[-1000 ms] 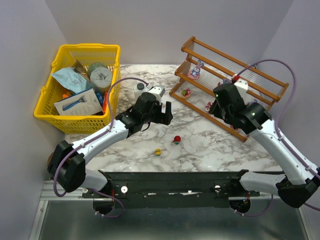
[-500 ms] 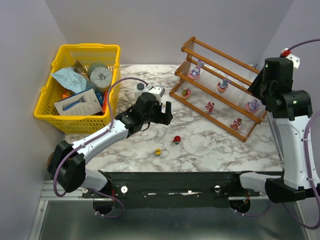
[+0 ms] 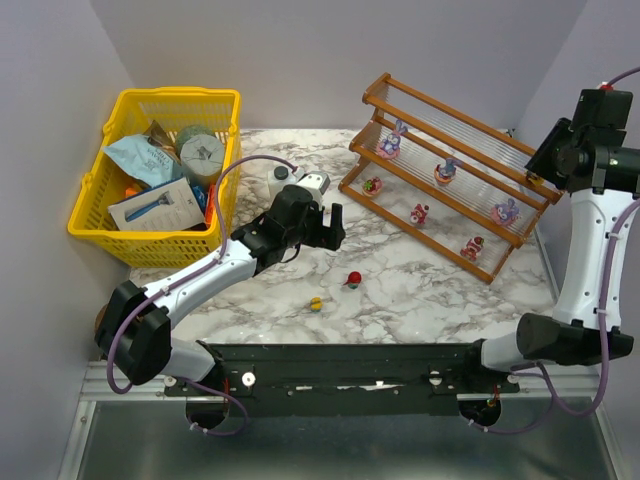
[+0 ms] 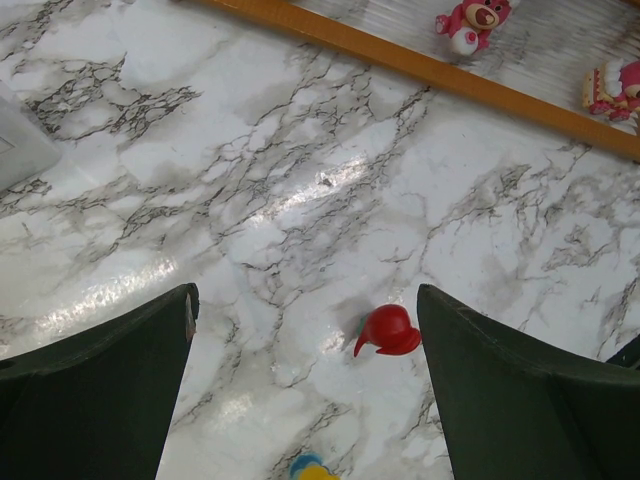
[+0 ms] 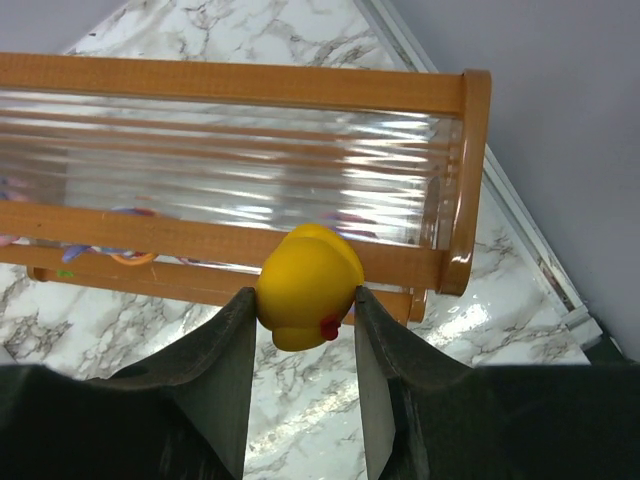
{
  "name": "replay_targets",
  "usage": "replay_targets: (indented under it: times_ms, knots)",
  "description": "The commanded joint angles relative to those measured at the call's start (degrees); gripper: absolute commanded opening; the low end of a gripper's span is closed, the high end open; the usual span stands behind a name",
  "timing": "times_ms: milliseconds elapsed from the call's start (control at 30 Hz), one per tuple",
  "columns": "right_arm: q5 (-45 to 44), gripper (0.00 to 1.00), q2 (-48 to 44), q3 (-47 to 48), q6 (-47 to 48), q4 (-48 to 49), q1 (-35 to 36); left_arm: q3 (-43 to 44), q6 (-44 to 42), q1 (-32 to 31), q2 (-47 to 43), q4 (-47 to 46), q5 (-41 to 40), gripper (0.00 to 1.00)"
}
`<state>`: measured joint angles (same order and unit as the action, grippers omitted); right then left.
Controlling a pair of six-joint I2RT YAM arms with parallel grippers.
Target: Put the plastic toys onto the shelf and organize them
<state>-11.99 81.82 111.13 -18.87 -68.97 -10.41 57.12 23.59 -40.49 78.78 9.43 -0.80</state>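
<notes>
yellow plastic fills the right claw (image 5: 305, 300): its two dark fingers (image 5: 225, 370) are closed in on a rounded yellow toy (image 5: 308, 275) with a small red mark. one finger presses each side, so the gap between them is only as wide as the toy. in the wrist view the toy is held up against the shelf (image 5: 230, 85), near that rack's end post, with the wooden rails and the ribbed clear panel behind it. in the top view the right arm (image 3: 585, 250) stands tall at the right edge of the surface (image 3: 420, 290). its forearm is nearly upright and its wrist is bent over by the right end of the shelf.

the left claw (image 4: 305, 295) is spread wide and holds nothing. grey-veined marble shows between its fingers. a red toy (image 4: 388, 330) lies on the surface just inside the right finger, apart from it, and a yellow-and-blue toy (image 4: 310, 468) lies at the bottom edge of that view. the left arm (image 3: 200, 275) reaches low from its base at the near left toward the middle of the surface, with the claw pointed at the shelf.

three purple bunnies (image 3: 390, 140) (image 3: 446, 170) (image 3: 505, 210) sit spaced along the middle tier of the shelf. three pink-red figures (image 3: 372, 185) (image 3: 420, 213) (image 3: 472, 248) sit along the lower tier. a yellow basket (image 3: 95, 215) full of packets stands at the far left, and a white bottle (image 3: 280, 180) stands just beside it.
</notes>
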Motion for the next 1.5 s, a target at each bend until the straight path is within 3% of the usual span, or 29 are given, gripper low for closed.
replay_targets:
  times_ms: [0,333,1033,1467]
  knots:
    - [6.5,0.01,2.6,4.2,2.6,-2.1,-3.3,-1.1,-0.8,0.3,-1.7,-0.6,0.7,0.99]
    - [11.7,0.07,9.2,7.7,3.1,-4.1,-5.1,-1.6,-1.3,0.3,-2.0,-0.6,0.8,0.99]
    - [8.4,0.26,12.3,9.9,3.2,-4.9,-5.2,-1.5,-2.0,0.3,-1.2,-0.3,0.3,0.99]
    - [8.3,0.57,11.3,10.6,3.0,-4.5,-5.2,-1.5,-1.5,0.3,-1.2,-0.1,-0.3,0.99]
